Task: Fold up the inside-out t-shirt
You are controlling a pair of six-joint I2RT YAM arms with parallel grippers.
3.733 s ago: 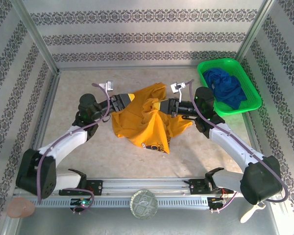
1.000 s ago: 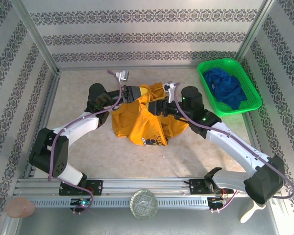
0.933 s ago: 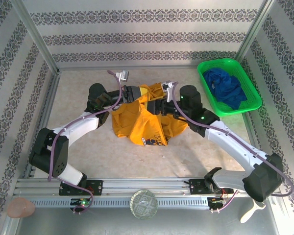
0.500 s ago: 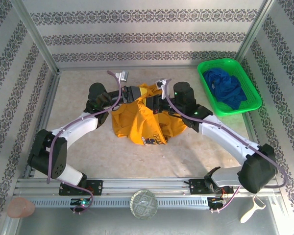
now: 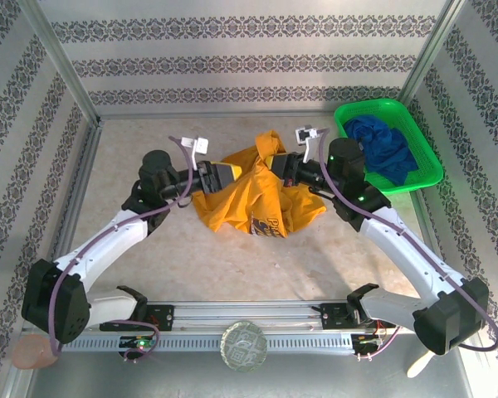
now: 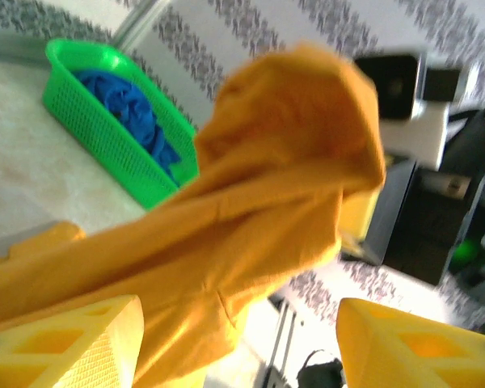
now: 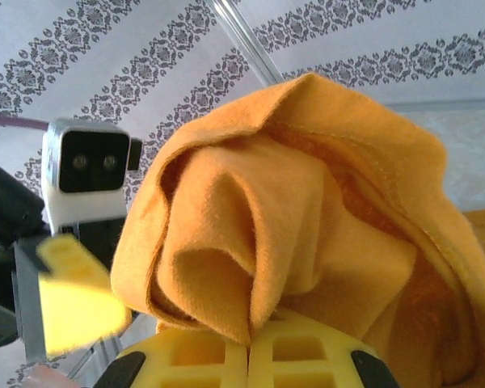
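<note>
The inside-out t-shirt (image 5: 257, 199) is a bunched mustard heap on the table's middle, with its top corner pulled up. My right gripper (image 5: 275, 162) is shut on that raised fold; in the right wrist view the cloth (image 7: 307, 202) bulges out of the closed gripper (image 7: 249, 352). My left gripper (image 5: 224, 172) stands open at the shirt's left edge. In the left wrist view its yellow fingers (image 6: 65, 339) are wide apart, and the shirt (image 6: 283, 162) hangs ahead of them, brushing the left finger without being clamped.
A green basket (image 5: 398, 186) holding a dark blue garment (image 5: 388, 145) stands at the back right, close to the right arm's elbow; the basket (image 6: 113, 137) also appears behind the cloth. Patterned walls enclose the table. A metal rail (image 5: 249, 319) runs along the near edge.
The left gripper has opened, let go of the shirt and drawn back to the left. The right gripper has shut on the shirt's top fold and carried it up and to the right.
</note>
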